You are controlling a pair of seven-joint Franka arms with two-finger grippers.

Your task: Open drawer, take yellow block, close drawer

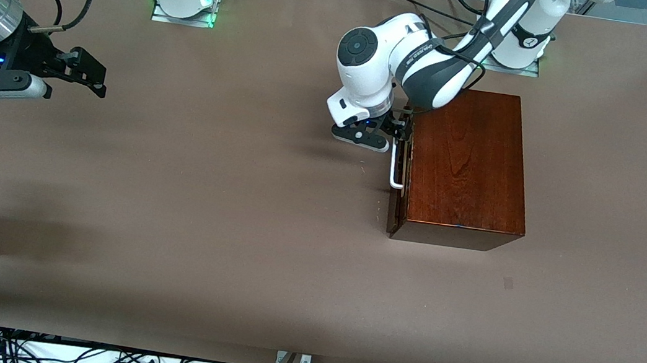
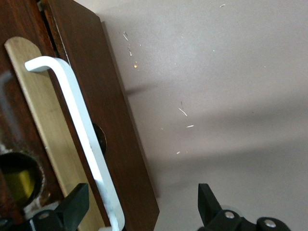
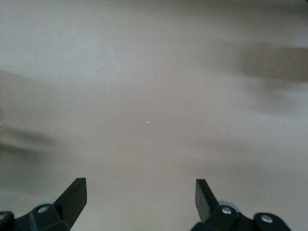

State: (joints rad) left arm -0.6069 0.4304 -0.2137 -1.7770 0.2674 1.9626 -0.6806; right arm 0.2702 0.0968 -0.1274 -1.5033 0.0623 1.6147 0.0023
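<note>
Drawer sits shut, or nearly so, in the front of the dark wooden box, which stands on the table toward the left arm's end. I see its white handle running along the drawer front. My left pincer is right at the end of the handle farthest from the front camera; in the left wrist view its 2 fingers stand wide apart with the handle between them, not clamped. My right pincer waits over bare table at the right arm's end, jaws wide, holding nothing. I can see the yellow block only from the left wrist camera, through the round hole
</note>
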